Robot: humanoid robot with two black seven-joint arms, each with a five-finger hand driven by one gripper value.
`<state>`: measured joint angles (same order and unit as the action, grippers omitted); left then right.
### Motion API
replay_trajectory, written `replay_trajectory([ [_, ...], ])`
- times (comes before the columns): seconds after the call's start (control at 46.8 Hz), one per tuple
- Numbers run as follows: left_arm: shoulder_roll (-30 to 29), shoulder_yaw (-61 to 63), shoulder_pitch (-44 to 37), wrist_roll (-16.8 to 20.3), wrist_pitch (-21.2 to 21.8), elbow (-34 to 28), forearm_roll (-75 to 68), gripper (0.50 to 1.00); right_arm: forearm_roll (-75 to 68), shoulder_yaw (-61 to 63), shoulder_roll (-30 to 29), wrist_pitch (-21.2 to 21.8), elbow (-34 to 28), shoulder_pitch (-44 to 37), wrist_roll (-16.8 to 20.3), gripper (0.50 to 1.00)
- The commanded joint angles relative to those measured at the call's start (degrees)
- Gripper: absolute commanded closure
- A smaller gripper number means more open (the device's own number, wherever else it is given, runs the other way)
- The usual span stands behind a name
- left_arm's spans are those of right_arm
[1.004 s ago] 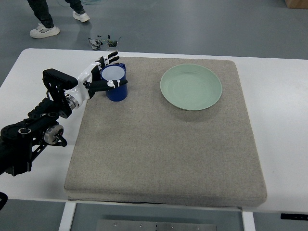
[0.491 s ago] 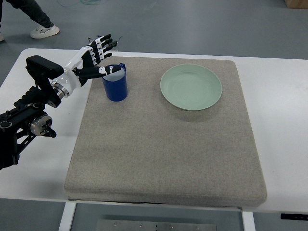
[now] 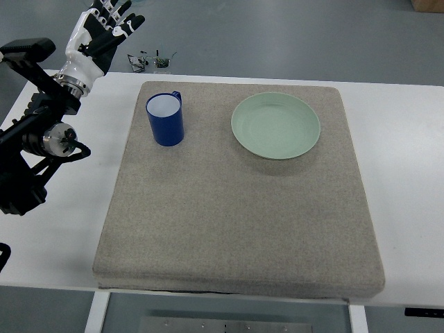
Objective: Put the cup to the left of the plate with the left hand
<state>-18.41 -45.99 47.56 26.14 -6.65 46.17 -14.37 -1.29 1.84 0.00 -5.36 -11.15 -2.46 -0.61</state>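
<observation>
While the blue cup (image 3: 165, 120) stood upright on the grey mat (image 3: 236, 229), well apart to the left of the green plate (image 3: 275, 125), the left hand (image 3: 103, 29) hung up and to the left of it with fingers spread, apparently empty; the placing looked done

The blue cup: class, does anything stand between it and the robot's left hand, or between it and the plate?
Nothing visible does. The blue cup stands upright on the grey mat, left of the green plate, with bare mat between them. The left hand is raised, open, off to the cup's upper left, with only white table between.
</observation>
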Motion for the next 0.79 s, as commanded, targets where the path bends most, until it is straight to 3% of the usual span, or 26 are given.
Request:
replay_trajectory([
  [0.0,1.9,-0.3,1.0,-2.8,0.9,-1.7,5.0,0.506,0.1,0.0,0.0,0.0,0.0,0.0,0.0,0.566],
  [0.107,2.9,-0.2,1.7,-5.0,2.8,-2.2,12.9,0.506,0.1,0.0,0.0,0.0,0.0,0.0,0.0,0.566],
  [0.406,4.3,-0.6,2.4,-7.9,2.3,-2.9,23.7,0.506,0.0,0.0,0.0,0.0,0.0,0.0,0.0,0.566],
  [0.769,4.7,-0.6,3.6,-8.0,1.6,-8.7,26.8,0.506,0.1,0.0,0.0,0.0,0.0,0.0,0.0,0.566],
])
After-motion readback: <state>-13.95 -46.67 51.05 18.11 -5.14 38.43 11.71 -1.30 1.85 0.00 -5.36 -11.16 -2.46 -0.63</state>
